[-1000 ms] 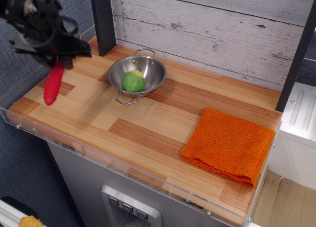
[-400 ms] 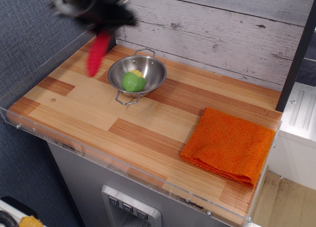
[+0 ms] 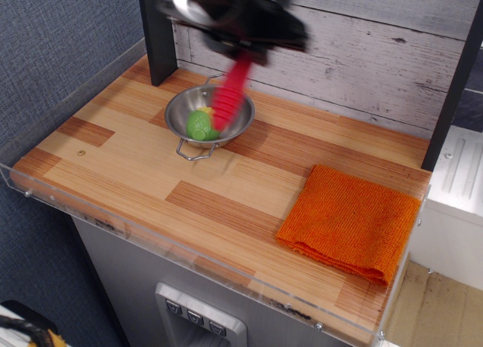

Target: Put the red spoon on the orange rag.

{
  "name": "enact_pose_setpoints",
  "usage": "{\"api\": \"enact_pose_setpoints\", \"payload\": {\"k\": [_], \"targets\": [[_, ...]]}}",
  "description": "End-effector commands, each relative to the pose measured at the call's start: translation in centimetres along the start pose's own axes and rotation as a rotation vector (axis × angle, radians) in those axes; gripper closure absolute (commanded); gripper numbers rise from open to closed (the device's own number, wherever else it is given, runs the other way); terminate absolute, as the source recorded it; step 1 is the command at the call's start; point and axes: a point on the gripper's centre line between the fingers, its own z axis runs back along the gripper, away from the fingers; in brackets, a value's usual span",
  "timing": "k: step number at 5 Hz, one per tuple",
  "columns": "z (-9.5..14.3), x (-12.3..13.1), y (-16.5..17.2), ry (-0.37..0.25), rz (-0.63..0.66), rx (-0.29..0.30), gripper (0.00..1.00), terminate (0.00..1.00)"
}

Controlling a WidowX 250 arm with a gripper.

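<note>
My gripper (image 3: 243,49) is high above the steel bowl at the back of the counter, blurred by motion, and is shut on the red spoon (image 3: 229,96). The spoon's ribbed red handle hangs down from the jaws over the bowl. Its silver bowl end is hidden in the gripper. The orange rag (image 3: 349,221) lies flat at the counter's right front, well to the right of and below the gripper, with nothing on it.
A steel bowl (image 3: 244,122) with two handles holds a green and yellow toy (image 3: 201,124). A dark post (image 3: 157,32) stands at the back left. A clear guard (image 3: 189,249) edges the wooden counter (image 3: 136,162). A plank wall is behind.
My gripper has carried the red spoon from the counter's far left edge rightward and back, and it now hangs over the steel bowl.
</note>
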Motion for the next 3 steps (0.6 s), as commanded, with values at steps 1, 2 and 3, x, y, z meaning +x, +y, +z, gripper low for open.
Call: {"api": "enact_pose_setpoints", "payload": {"k": [1,2,3], "targets": [[1.1,-2.8,-4.2,0.024,-0.06,-0.086,1.0,0.0],[0.6,-4.2,-4.4,0.054,-0.056,-0.089,1.0,0.0],[-0.7,-5.5,-4.0,0.097,-0.068,-0.08,1.0,0.0]]}}
